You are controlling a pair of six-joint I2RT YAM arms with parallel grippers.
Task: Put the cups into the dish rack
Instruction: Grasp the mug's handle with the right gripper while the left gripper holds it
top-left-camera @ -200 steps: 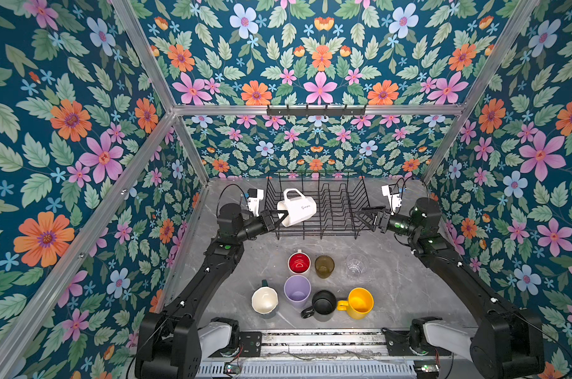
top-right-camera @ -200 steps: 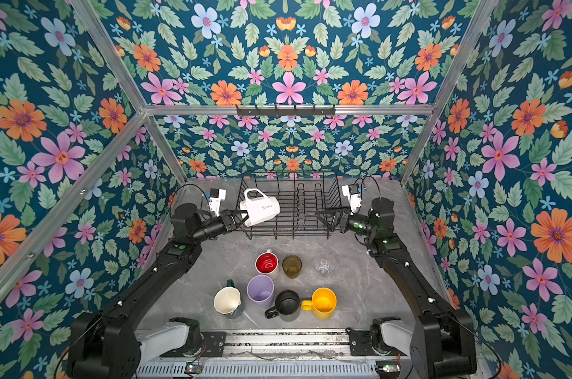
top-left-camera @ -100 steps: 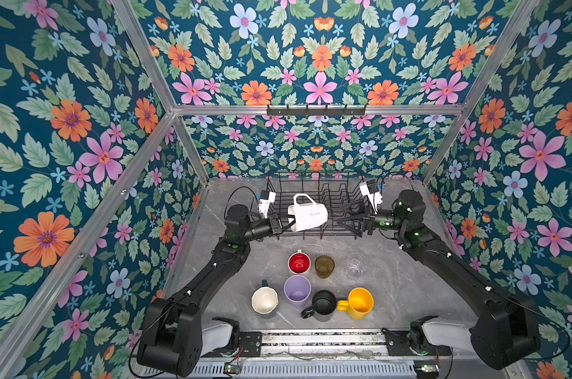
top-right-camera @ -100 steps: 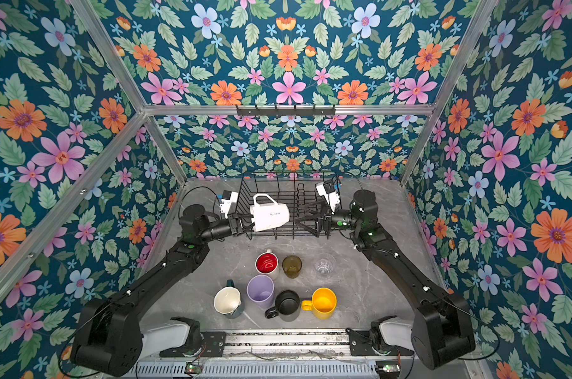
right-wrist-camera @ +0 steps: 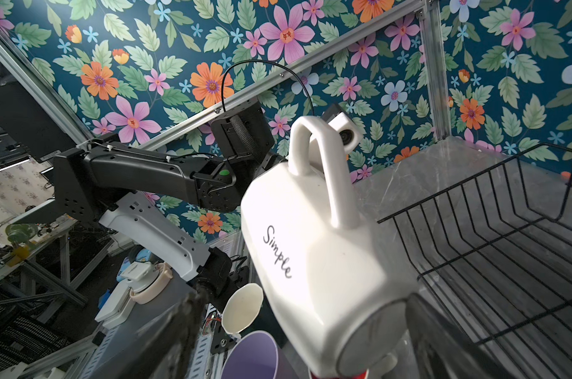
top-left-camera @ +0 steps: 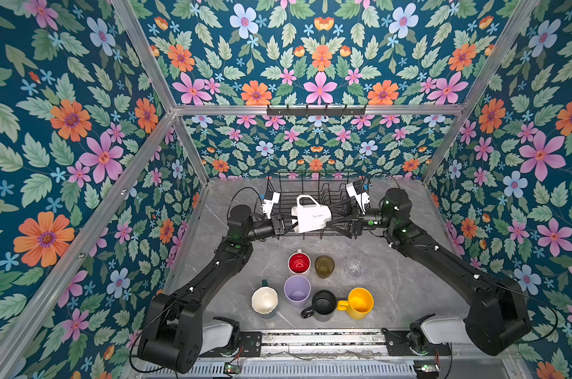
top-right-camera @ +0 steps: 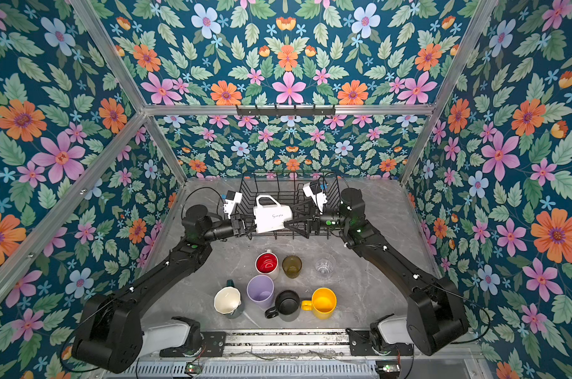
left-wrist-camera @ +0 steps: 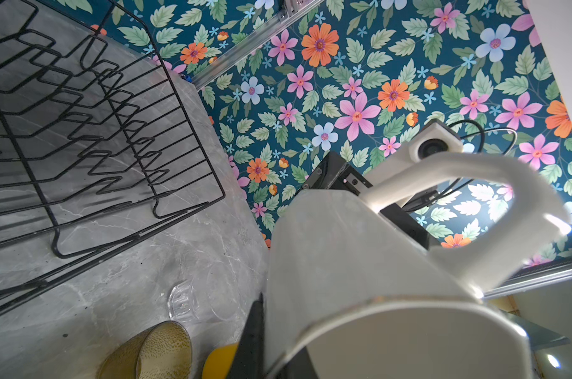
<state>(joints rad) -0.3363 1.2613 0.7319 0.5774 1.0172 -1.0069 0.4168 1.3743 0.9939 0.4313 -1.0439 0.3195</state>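
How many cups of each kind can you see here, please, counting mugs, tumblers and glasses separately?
Mugs: 5 (cream mug, red-inside mug, dark-green mug, black mug, yellow mug)
Tumblers: 1 (lilac tumbler)
Glasses: 2 (amber glass, clear glass)
Total: 8

Grey marble table [top-left-camera: 409, 288]: dish rack [top-left-camera: 337, 197], seven cups [top-left-camera: 297, 290].

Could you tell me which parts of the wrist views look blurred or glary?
Left wrist view: tall cream mug soft, glare on its handle, dish rack sharp. Right wrist view: mug's lettering crisp, foreground fingers blurred.
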